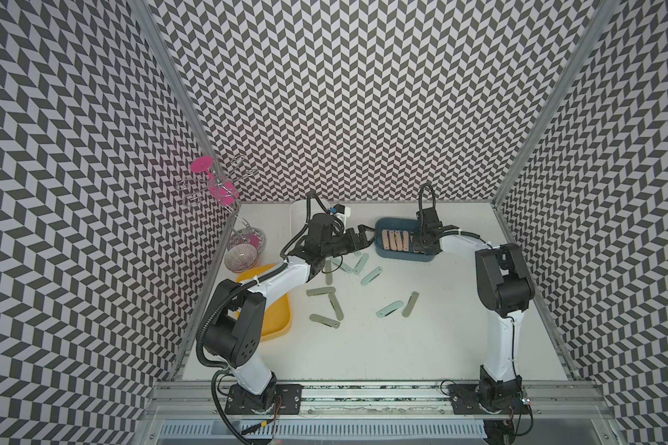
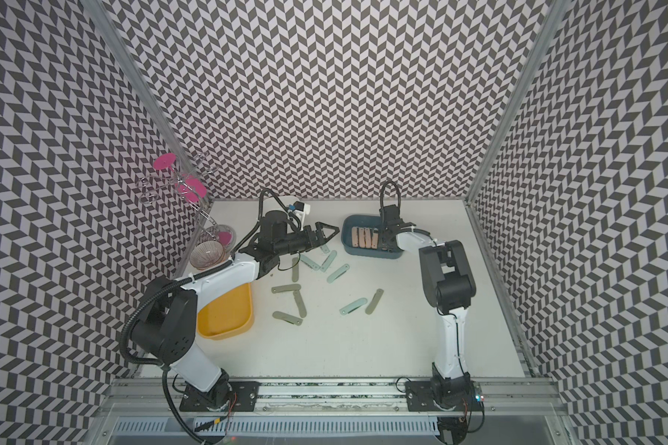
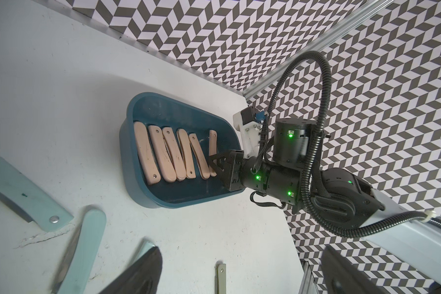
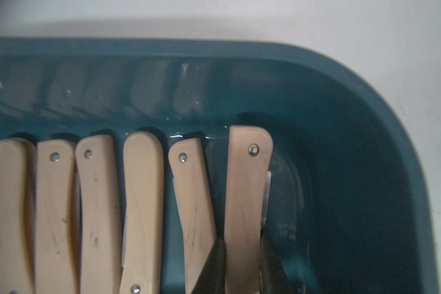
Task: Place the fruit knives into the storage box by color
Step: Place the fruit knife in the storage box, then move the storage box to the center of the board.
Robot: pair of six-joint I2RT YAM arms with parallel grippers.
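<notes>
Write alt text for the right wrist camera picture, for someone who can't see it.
The right gripper grips one end of a peach-pink fruit knife inside a dark teal storage box, beside a row of five more peach-pink knives lying side by side. White tabletop shows beyond the box's rounded corner.

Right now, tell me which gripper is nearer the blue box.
Right. The right gripper is inside the box, shut on a pink knife; the left gripper hovers open just outside.

Top views overhead, near-identical; wrist views share the box (image 3: 126, 152), right seemingly nearer
</notes>
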